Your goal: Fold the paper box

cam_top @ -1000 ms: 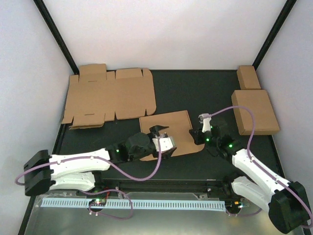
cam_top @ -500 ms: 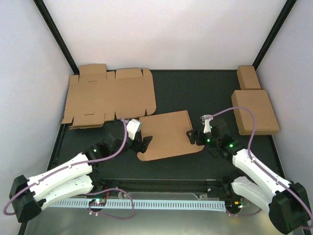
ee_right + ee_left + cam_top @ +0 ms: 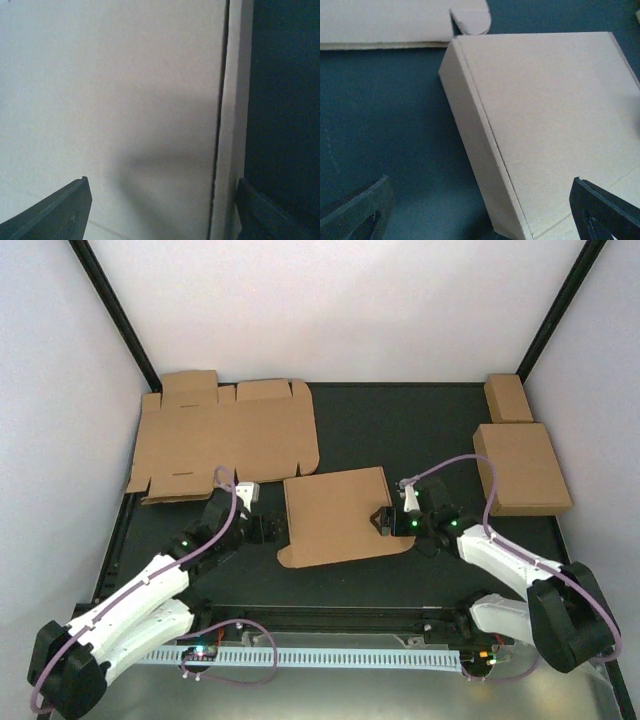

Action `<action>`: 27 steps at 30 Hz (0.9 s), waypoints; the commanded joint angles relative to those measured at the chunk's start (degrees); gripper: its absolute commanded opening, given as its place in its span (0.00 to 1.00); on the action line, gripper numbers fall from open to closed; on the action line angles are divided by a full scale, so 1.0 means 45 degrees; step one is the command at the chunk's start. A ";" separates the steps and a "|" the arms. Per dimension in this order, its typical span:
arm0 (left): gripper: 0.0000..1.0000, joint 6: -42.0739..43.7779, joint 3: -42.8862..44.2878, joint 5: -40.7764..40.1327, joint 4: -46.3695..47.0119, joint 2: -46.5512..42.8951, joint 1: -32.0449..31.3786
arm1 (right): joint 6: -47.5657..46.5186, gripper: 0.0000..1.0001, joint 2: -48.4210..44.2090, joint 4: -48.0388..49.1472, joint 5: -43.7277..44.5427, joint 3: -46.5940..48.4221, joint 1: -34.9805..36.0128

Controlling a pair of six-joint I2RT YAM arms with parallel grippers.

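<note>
White arms, black joints, lilac cables

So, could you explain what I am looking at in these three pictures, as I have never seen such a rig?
The machine is a left arm and a right arm, both white, bolted to a dark table. The wide picture comes from a fixed camera above and behind them; each close-up comes from a camera on one wrist, its dark fingers at the bottom corners. In the middle lies the paper box, folded into a shallow box. The left end effector sits at its left edge, the right end effector at its right edge; both are open and hold nothing. A flat cardboard sheet lies at the far left; a larger folded box and a small oblong box lie at the right.
</note>
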 commanded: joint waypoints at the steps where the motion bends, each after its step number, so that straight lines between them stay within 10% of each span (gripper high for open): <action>1: 0.99 -0.0315 -0.0031 0.1319 -0.0021 0.0495 0.0723 | 0.0944 0.81 -0.0733 0.0964 -0.1404 -0.0999 0.0354; 15: 0.99 0.0811 0.0457 0.2925 0.0937 0.2693 0.2334 | 0.1674 0.83 -0.3716 -0.0964 0.0703 -0.1267 0.2242; 27: 0.99 0.1155 0.0060 0.4834 0.0999 0.2021 0.2507 | -0.1199 0.83 -0.0035 -0.1561 0.2004 0.2816 0.0975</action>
